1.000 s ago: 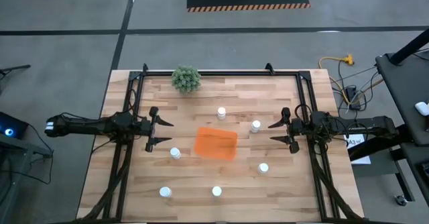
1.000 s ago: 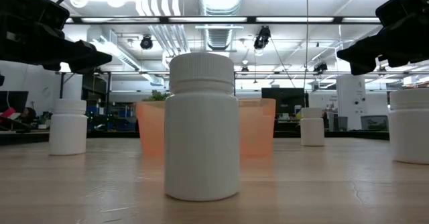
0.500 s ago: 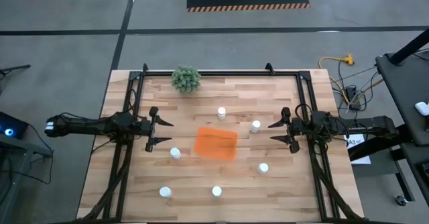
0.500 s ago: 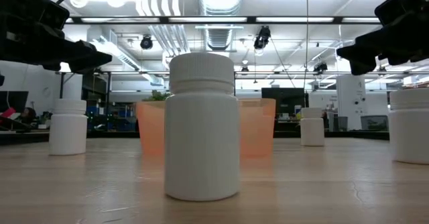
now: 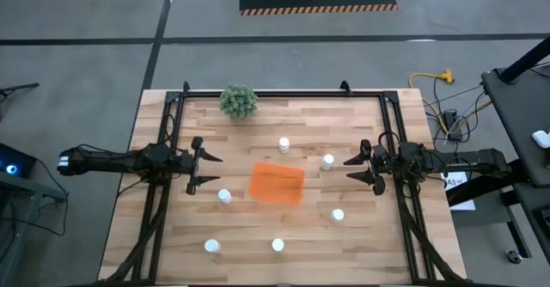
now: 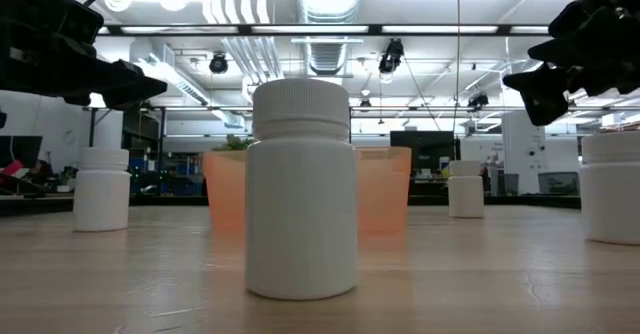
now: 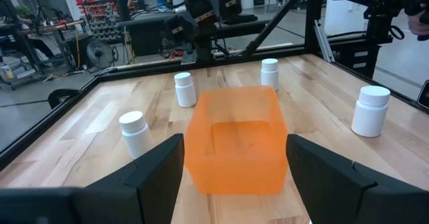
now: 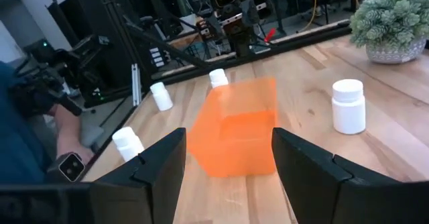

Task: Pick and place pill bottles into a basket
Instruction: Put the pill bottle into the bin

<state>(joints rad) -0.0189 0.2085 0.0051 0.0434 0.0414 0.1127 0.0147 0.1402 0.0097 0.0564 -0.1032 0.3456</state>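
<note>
Orange and deep, the basket (image 5: 277, 184) sits near the middle of the wooden counter (image 5: 361, 253), with nothing inside it. Six white-capped pill bottles stand upright on the counter around it, none touching it. One bottle (image 5: 284, 144) is on the far side of the basket, toward the green plant (image 5: 238, 100) at the counter's far edge. A second bottle (image 5: 327, 161) stands off the basket's far right corner, and a third (image 5: 338, 216) off its near right corner. A fourth (image 5: 224, 196) is just beside the basket's left end. Two more stand along the near edge: one (image 5: 278, 246) in line with the basket and one (image 5: 211, 246) further left; in the low view the former (image 6: 301, 189) stands directly in front of the basket.

The left pincer (image 5: 209, 170) hovers above the counter to the left of the basket, fingers spread wide, holding nothing. The right pincer (image 5: 357, 169) hovers to the right of the basket, near the second bottle, also spread wide and empty. Both face the basket, which shows between each arm's fingers in the wrist views (image 7: 234, 140) (image 8: 234, 127). A person's sleeve and hand (image 8: 40, 140) show beyond the counter in the right wrist view.
</note>
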